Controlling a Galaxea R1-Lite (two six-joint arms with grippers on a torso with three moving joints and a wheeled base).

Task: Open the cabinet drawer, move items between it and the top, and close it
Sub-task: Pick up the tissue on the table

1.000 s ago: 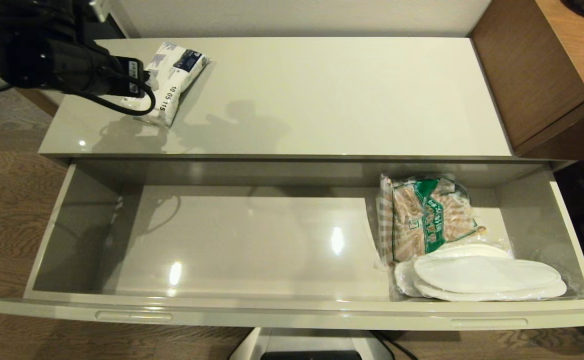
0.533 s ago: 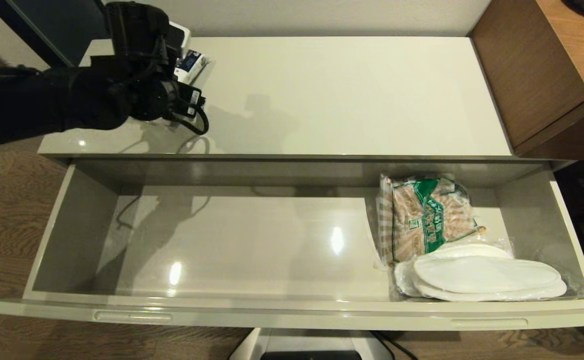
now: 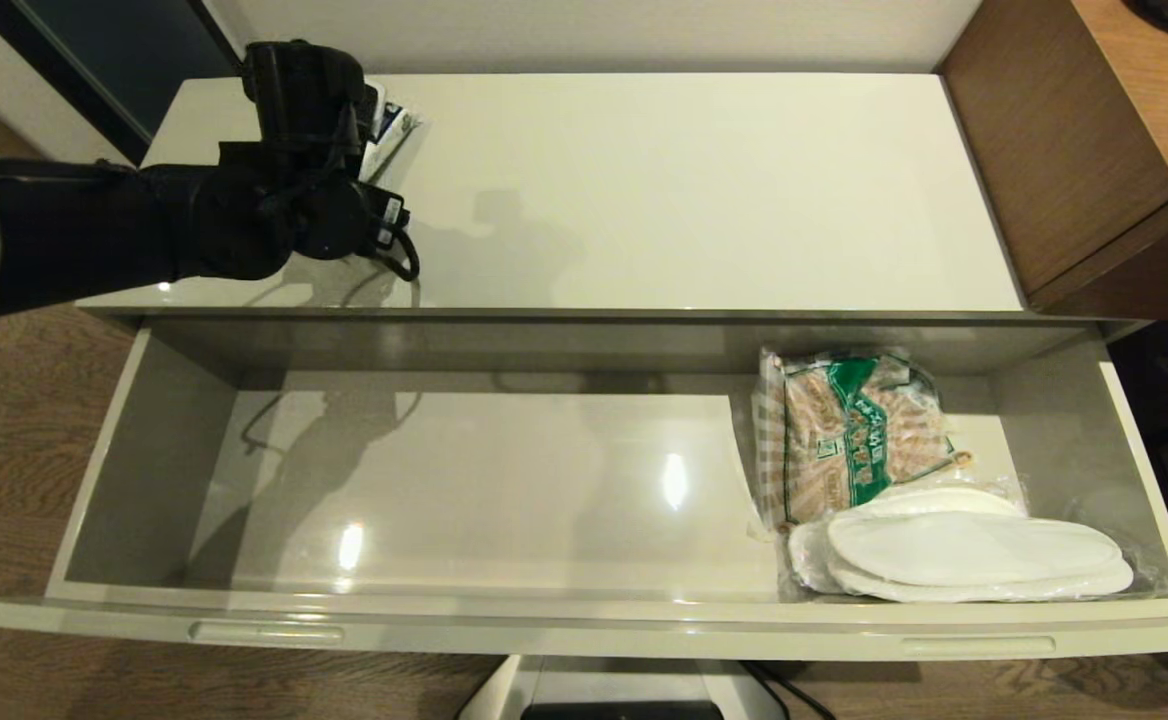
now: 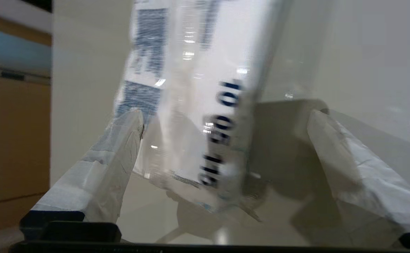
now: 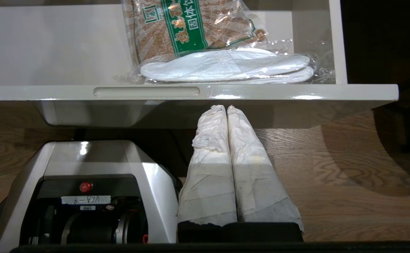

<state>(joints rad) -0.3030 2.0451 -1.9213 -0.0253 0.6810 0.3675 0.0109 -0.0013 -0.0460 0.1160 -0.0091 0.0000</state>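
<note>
While the drawer [image 3: 584,610] is sitting pulled out, the left gripper [image 4: 226,147] is hanging with fingers spread around the tissue pack [image 4: 191,105] at the far left of the cabinet top [image 3: 694,190], not pinching it. The slippers [image 3: 974,557] are waiting in the drawer's near right corner beside a snack bag [image 3: 849,430]. The right gripper [image 5: 227,112], pressed together, is resting below the drawer front above the wood floor [image 5: 349,182]. Swapping and closing are probably still left.

One drawer [image 3: 584,610], pulled open, with two handle slots [image 3: 266,632] in its front rim. Inside lie one snack bag [image 3: 849,430] and one wrapped pack of slippers [image 3: 974,558], holding what looks like two. One tissue pack [image 4: 191,105] sits on the one cabinet top [image 3: 694,190]. Two grippers: left [image 4: 226,123], right [image 5: 227,110]. One desk [image 3: 1094,140].
</note>
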